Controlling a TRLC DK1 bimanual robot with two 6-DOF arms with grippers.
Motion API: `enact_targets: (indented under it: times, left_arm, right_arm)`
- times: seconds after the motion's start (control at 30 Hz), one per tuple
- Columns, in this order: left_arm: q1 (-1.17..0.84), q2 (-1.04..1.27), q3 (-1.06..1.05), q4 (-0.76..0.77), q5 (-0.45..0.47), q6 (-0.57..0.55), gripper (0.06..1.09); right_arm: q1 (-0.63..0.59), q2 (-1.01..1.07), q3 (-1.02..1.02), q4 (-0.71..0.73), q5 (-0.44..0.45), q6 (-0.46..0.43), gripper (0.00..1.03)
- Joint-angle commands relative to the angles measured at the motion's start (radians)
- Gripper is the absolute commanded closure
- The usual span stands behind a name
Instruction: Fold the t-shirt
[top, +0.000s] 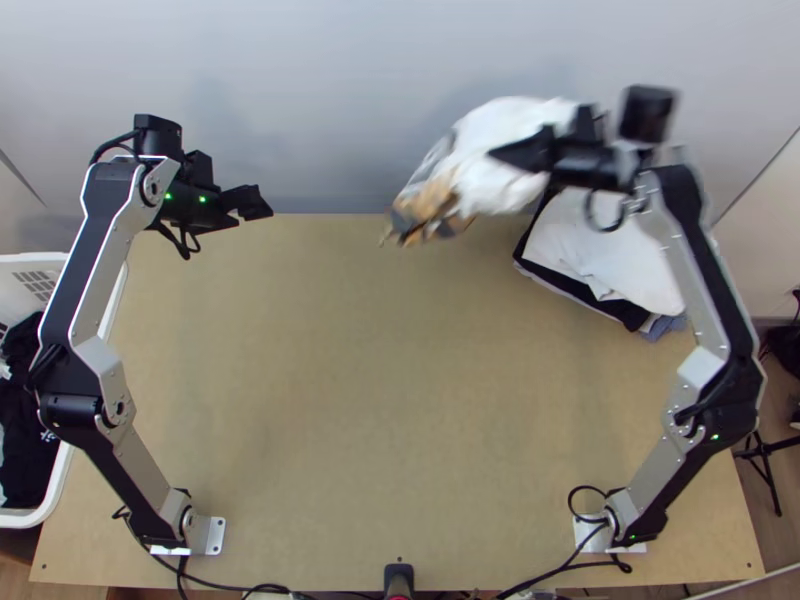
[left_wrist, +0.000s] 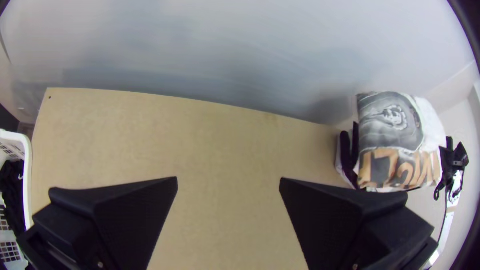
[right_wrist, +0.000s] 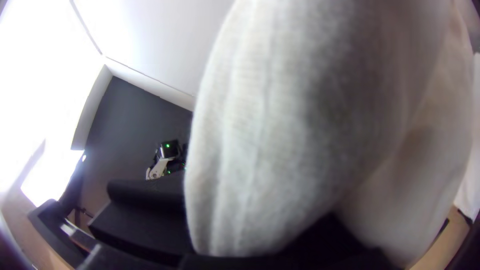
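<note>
The light wooden table (top: 350, 400) spreads lower than the left gripper (top: 257, 202) and right gripper (top: 500, 154). A white basket (top: 22, 518) of dark clothing stands off the left fingers' side. The clothes pile (top: 590, 250) lies near the right fingers. The white t-shirt (top: 500, 118), printed orange and grey, hangs raised, clamped in the right fingers; the left fingers are spread wide.

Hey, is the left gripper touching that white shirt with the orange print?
Apart. The top view shows a wide gap between the left gripper and the raised shirt.
</note>
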Motion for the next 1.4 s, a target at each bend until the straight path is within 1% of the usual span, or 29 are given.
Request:
enact_targets:
  times: [0.0,0.13,0.3,0.47,0.67,0.8,0.93,1.1,1.27,1.37]
  left_arm:
    - [0.004,-0.008,-0.001,0.002,0.0,0.007,0.1]
    - [0.004,-0.013,-0.001,0.01,0.0,0.013,0.1]
    - [0.004,-0.013,0.0,0.018,0.0,0.021,0.1]
    - [0.0,-0.011,0.006,0.027,0.0,0.021,0.1]
    - [0.001,-0.011,0.01,0.028,0.0,0.021,0.1]
    - [0.004,-0.01,0.01,0.031,0.0,0.021,0.1]
    - [0.004,-0.008,0.01,0.031,0.0,0.021,0.1]
    - [0.006,-0.008,0.011,0.035,0.0,0.022,0.1]
    - [0.01,-0.007,0.011,0.035,0.0,0.022,0.1]
    - [0.01,-0.008,0.011,0.035,0.0,0.024,0.1]
  right_arm:
    - [-0.203,0.006,0.145,-0.018,-0.097,0.0,1.0]
    - [-0.296,0.034,0.171,-0.018,-0.138,0.0,1.0]
    - [-0.37,0.078,0.168,-0.018,-0.187,-0.013,1.0]
    - [-0.413,0.143,0.174,-0.018,-0.221,-0.019,1.0]
    - [-0.442,0.187,0.173,-0.036,-0.227,-0.055,1.0]
    - [-0.457,0.232,0.17,-0.093,-0.227,-0.124,1.0]
    - [-0.47,0.27,0.168,-0.141,-0.226,-0.167,1.0]
    - [-0.486,0.27,0.165,-0.213,-0.219,-0.228,1.0]
    - [-0.513,0.267,0.164,-0.322,-0.157,-0.332,1.0]
    - [-0.536,0.266,0.164,-0.424,-0.107,-0.429,1.0]
